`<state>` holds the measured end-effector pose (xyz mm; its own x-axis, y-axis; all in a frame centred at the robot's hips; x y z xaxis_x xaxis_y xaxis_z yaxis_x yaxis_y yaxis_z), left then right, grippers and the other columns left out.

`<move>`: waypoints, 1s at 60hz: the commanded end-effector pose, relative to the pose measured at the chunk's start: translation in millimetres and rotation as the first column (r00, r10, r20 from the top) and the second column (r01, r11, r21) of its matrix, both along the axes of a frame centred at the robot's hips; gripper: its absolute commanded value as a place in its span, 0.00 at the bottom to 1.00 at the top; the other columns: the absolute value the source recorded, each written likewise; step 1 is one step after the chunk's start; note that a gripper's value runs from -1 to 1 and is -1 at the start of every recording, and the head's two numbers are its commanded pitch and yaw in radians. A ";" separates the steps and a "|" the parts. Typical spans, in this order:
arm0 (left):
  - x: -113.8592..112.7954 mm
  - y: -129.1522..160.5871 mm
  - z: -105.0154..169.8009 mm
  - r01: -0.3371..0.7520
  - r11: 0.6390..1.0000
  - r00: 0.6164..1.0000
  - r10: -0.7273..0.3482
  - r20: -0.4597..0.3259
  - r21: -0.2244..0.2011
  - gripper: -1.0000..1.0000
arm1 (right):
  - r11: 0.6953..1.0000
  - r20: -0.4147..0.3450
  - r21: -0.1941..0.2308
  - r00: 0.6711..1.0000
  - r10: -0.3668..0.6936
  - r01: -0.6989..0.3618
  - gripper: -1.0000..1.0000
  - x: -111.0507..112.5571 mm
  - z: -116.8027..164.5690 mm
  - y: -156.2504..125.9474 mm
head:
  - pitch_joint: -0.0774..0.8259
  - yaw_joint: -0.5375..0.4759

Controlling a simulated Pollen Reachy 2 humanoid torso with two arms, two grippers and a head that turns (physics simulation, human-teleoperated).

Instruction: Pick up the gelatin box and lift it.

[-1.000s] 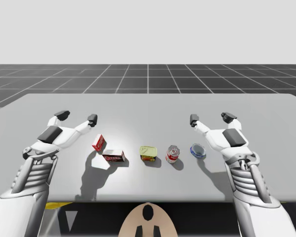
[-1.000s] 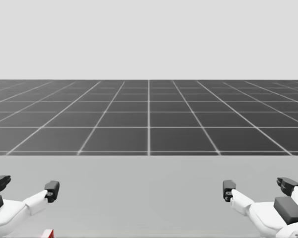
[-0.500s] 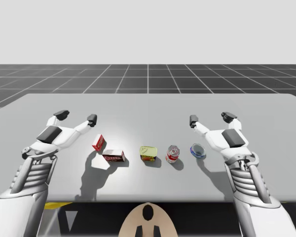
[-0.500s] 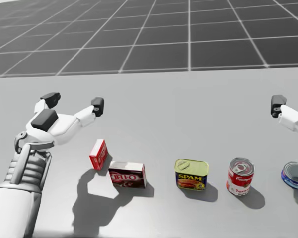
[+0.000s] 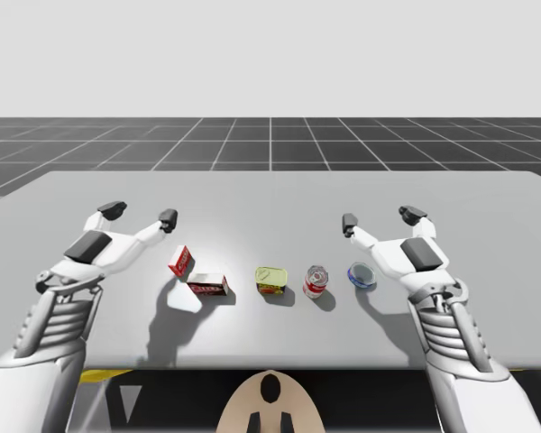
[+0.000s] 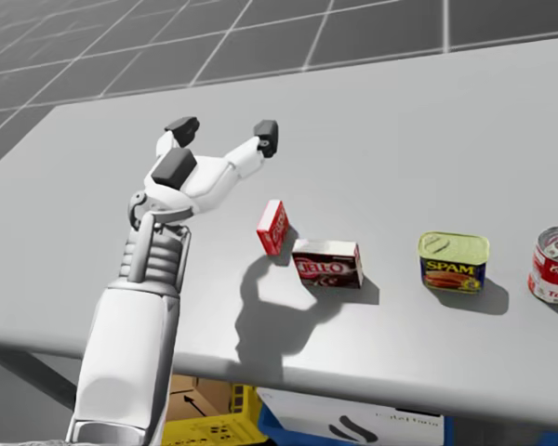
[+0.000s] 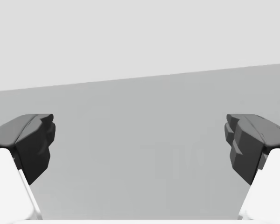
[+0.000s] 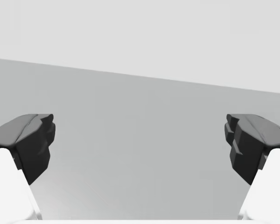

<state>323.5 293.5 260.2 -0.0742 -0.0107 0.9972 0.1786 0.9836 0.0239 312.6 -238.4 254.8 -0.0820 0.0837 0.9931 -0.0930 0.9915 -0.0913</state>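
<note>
A small red box [image 5: 180, 261] [image 6: 272, 226] stands on edge on the grey table [image 5: 270, 198], left of centre. Close to it on the near right lies a dark red box [image 5: 208, 285] [image 6: 326, 264]. My left gripper [image 5: 141, 214] [image 6: 224, 130] [image 7: 140, 144] hovers open, behind and to the left of the small red box, with nothing between its fingers. Over the table's right half my right gripper [image 5: 380, 218] [image 8: 140, 144] is open too, with bare table ahead of it.
To the right of the boxes a row runs on: a yellow-green rectangular tin [image 5: 271, 279] [image 6: 454, 260], a red-and-white can [image 5: 315, 280] [image 6: 556, 264] and a flat blue tin [image 5: 362, 274] under my right wrist. The table's front edge [image 6: 260, 367] lies close to the row.
My head has turned down and to the left, bringing the left arm and the boxes into its view. My right gripper has drifted slightly left. The objects lie as before.
</note>
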 end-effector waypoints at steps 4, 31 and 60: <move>-11.2 2.9 10.3 0.028 1.000 0.998 -0.027 -0.053 0.007 0.00 | 1.000 -0.004 -0.004 1.000 0.002 -0.002 0.00 -0.2 -1.3 0.6 | 0.81 0.90; -65.2 21.7 -7.8 0.122 0.989 0.940 -0.087 -0.331 0.088 0.00 | 1.000 0.000 -0.014 1.000 0.002 -0.002 0.00 0.8 -2.8 2.8 | 0.81 0.91; -59.9 12.3 -76.0 0.139 0.986 0.884 -0.083 -0.459 0.090 0.00 | 1.000 0.020 -0.018 1.000 0.000 0.000 0.00 -0.6 0.6 1.8 | 0.83 0.92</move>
<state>255.1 311.3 200.5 0.3483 -0.1372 0.9273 0.3092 0.9507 0.0246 312.5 -236.2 254.1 -0.0957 0.1015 0.9902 -0.0911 0.9897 -0.1103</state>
